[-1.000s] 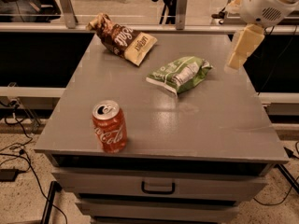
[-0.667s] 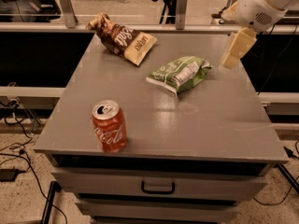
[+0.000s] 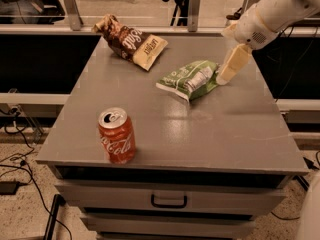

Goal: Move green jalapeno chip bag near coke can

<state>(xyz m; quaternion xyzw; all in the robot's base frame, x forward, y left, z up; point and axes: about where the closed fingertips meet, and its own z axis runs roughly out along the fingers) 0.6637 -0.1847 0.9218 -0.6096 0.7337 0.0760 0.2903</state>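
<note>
The green jalapeno chip bag [image 3: 189,78] lies flat on the grey table top [image 3: 225,129], right of centre toward the back. The red coke can [image 3: 117,135] stands upright near the front left edge, well apart from the bag. My gripper [image 3: 224,77] comes down from the upper right on a white arm, its cream-coloured fingers [image 3: 232,64] pointing down-left, the tip right at the bag's right end.
A dark brown and cream chip bag [image 3: 134,40] lies at the back left of the table. A drawer with a handle [image 3: 169,202] sits under the front edge. Cables [image 3: 15,159] lie on the floor at the left. A railing runs behind the table.
My gripper has moved left and down, from beside the table's right edge to the right end of the green bag. The bag and the can have not moved.
</note>
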